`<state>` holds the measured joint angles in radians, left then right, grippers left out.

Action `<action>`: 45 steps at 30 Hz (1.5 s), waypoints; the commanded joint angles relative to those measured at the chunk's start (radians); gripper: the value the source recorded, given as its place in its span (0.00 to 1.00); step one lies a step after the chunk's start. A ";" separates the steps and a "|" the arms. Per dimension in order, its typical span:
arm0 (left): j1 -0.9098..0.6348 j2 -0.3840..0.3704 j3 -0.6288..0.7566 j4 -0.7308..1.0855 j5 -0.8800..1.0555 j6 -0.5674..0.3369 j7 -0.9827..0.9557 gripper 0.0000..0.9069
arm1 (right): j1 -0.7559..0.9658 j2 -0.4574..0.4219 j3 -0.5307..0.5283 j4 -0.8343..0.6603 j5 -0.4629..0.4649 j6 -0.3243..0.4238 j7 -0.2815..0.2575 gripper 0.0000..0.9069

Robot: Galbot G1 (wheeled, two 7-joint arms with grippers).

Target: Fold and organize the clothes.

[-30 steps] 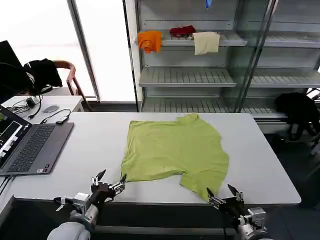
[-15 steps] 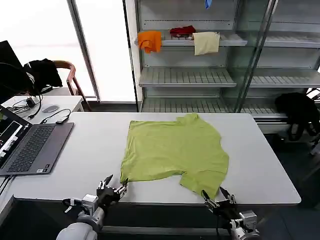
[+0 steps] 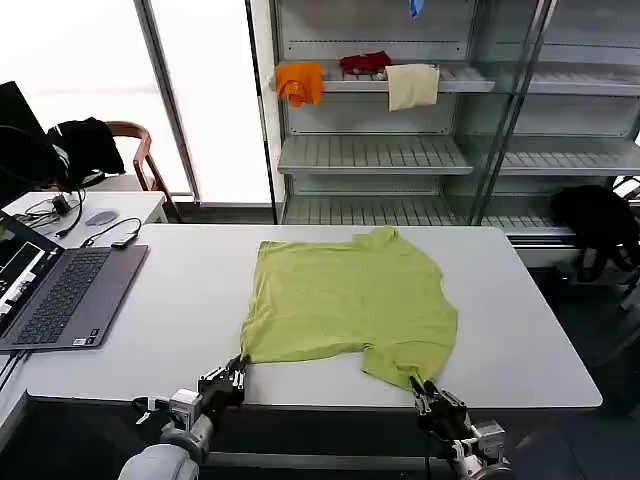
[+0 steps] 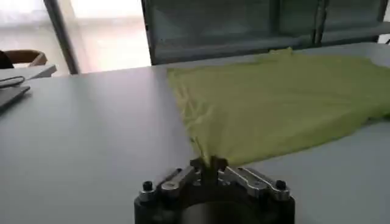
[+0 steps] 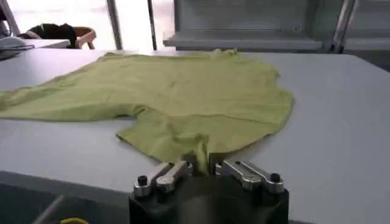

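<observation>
Both jaws pinching T-shirt (image 3: 350, 305) near-edge corners: left gripper (image 3: 236, 372), right gripper (image 3: 424, 392). Thin fabric might slip on lift.

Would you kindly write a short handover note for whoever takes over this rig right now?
Left gripper: jaws shut on the T-shirt's near-left corner at the table's front edge.
Right gripper: jaws shut on the near-right sleeve corner.
T-shirt lies spread flat mid-table, neck toward the right.
Done: both near corners pinched.
Left: every fold, then tidying it away.
</observation>
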<state>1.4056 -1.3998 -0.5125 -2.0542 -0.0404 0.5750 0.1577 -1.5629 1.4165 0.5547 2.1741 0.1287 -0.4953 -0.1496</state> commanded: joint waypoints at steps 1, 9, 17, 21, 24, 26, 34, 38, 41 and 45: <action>0.000 0.000 0.002 -0.001 -0.012 0.001 0.011 0.01 | 0.008 0.004 0.006 0.005 0.040 0.021 0.005 0.00; -0.044 -0.008 -0.020 -0.047 -0.094 0.001 0.009 0.01 | 0.111 0.047 0.026 0.001 0.069 0.003 0.035 0.00; -0.137 -0.026 -0.011 -0.035 -0.123 0.003 0.006 0.01 | 0.287 0.056 0.032 -0.064 0.098 -0.053 0.068 0.00; -0.201 -0.045 -0.008 0.004 -0.127 0.003 -0.006 0.01 | 0.366 0.057 0.029 -0.109 0.116 -0.077 0.086 0.00; -0.251 -0.055 -0.007 0.049 -0.149 0.003 -0.025 0.01 | 0.418 0.053 0.018 -0.149 0.114 -0.083 0.098 0.00; -0.273 -0.061 -0.005 0.069 -0.166 0.003 -0.038 0.01 | 0.443 0.049 0.011 -0.169 0.113 -0.083 0.104 0.00; -0.372 -0.072 -0.007 0.166 -0.194 0.002 -0.078 0.02 | 0.586 0.037 -0.031 -0.312 0.083 -0.083 0.117 0.00; -0.403 -0.061 -0.006 0.209 -0.192 0.002 -0.078 0.02 | 0.638 0.049 -0.032 -0.385 0.069 -0.082 0.110 0.00; -0.415 -0.052 -0.002 0.238 -0.187 0.001 -0.075 0.02 | 0.666 0.059 -0.034 -0.427 0.051 -0.081 0.098 0.00; -0.427 -0.051 -0.002 0.272 -0.170 0.001 -0.068 0.02 | 0.701 0.074 -0.041 -0.483 0.023 -0.075 0.088 0.00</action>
<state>1.0277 -1.4512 -0.5164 -1.8514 -0.2067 0.5765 0.0991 -0.9735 1.4801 0.5218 1.8215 0.1814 -0.5689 -0.0587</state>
